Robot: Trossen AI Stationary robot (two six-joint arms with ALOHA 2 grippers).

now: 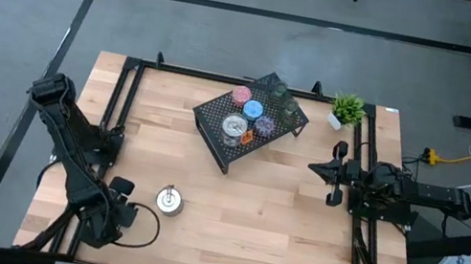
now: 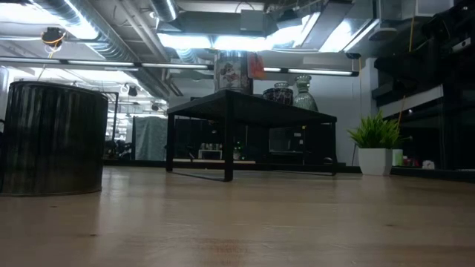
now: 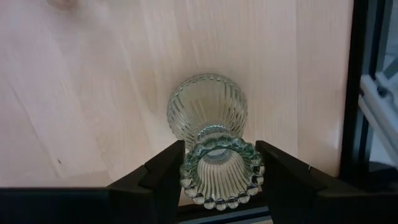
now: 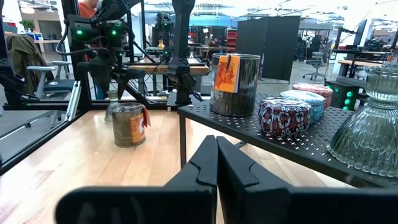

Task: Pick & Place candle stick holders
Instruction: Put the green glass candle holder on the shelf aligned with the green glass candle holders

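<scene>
A clear greenish ribbed glass candle stick holder [image 3: 208, 115] stands upright on the wood table near its front left corner, resting on its wide bowl end. My left gripper [image 3: 221, 180] points down over it and is shut on its upper rim; in the high view the gripper [image 1: 119, 204] hides the holder. More holders sit on the black mesh rack [image 1: 216, 133]: pink [image 1: 241, 95], blue [image 1: 252, 109], purple [image 1: 265, 125], silver [image 1: 233, 129] and green glass [image 1: 290, 108]. My right gripper [image 1: 312, 168] waits shut at the table's right side, clear of everything. My left gripper pinches the holder's beaded top rim [image 3: 186, 177] between its two fingers, one on each side. The fingers come from above, pointing down. The holder stands upright with its wide ribbed end [image 3: 207, 106] on the table.
A silver tin [image 1: 168, 200] with an orange tag stands on the table just right of my left gripper. A small potted plant [image 1: 348, 108] sits at the far right corner. Black frame rails [image 1: 111, 120] run along the table's sides. Bare wood lies between the rack and the front edge.
</scene>
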